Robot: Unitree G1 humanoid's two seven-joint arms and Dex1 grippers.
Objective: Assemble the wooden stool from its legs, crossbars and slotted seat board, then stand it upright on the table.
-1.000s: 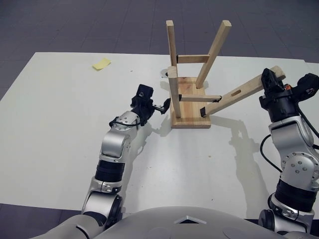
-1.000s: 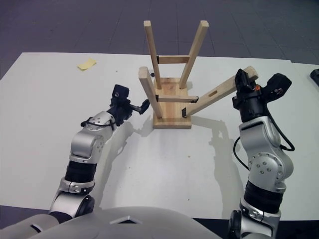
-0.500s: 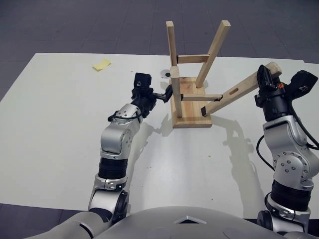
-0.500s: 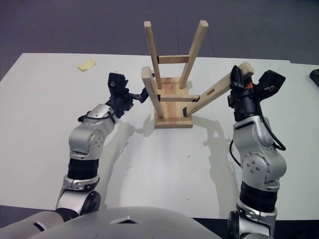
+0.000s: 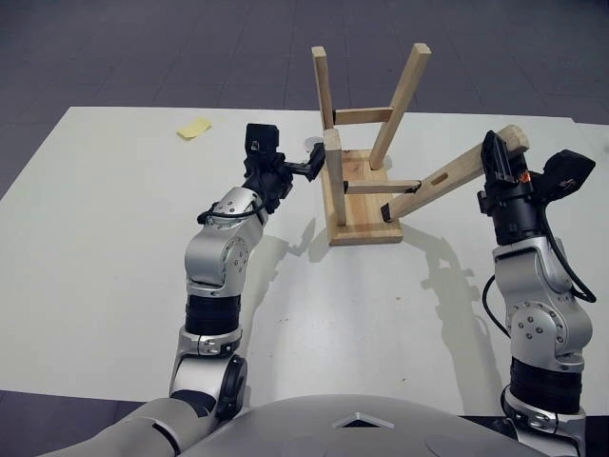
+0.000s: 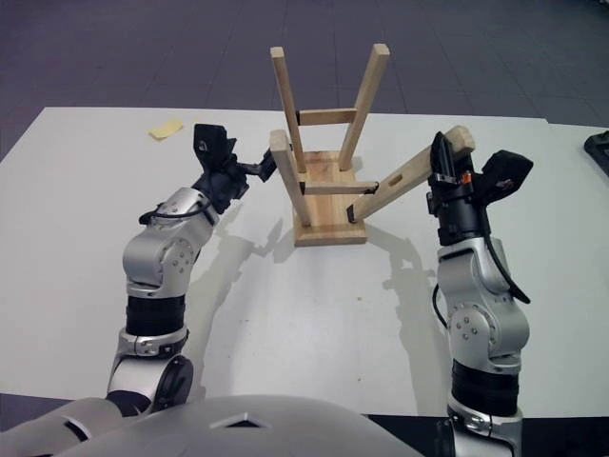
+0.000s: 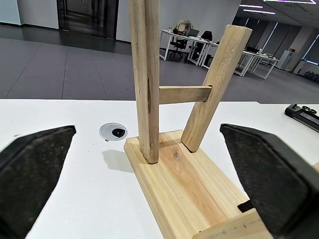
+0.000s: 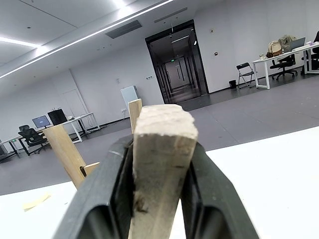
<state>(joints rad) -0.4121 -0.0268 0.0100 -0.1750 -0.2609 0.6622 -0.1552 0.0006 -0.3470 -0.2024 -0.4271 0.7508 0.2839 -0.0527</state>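
Three pale legs (image 5: 333, 176) standing on inverted seat board (image 5: 364, 228), fourth leg (image 5: 447, 176) slanting, clamped by right claw (image 5: 497, 160), left claw (image 5: 312, 171) agape.

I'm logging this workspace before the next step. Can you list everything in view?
seat board: one, pale wood, flat on the table, underside up
upright legs: three, pale wood, standing on the seat board
tilted leg: one, pale wood, leaning out from the board's near right corner
crossbars: two, pale wood, one between the far legs, one from the near left leg to the tilted leg
sticky note: one, yellow, far left of the table
round disc: one, grey, on the table behind the stool
black object: one, table's far right edge
table: one, white
left gripper: black, open, beside the near left leg
right gripper: black, shut on the tilted leg's upper end
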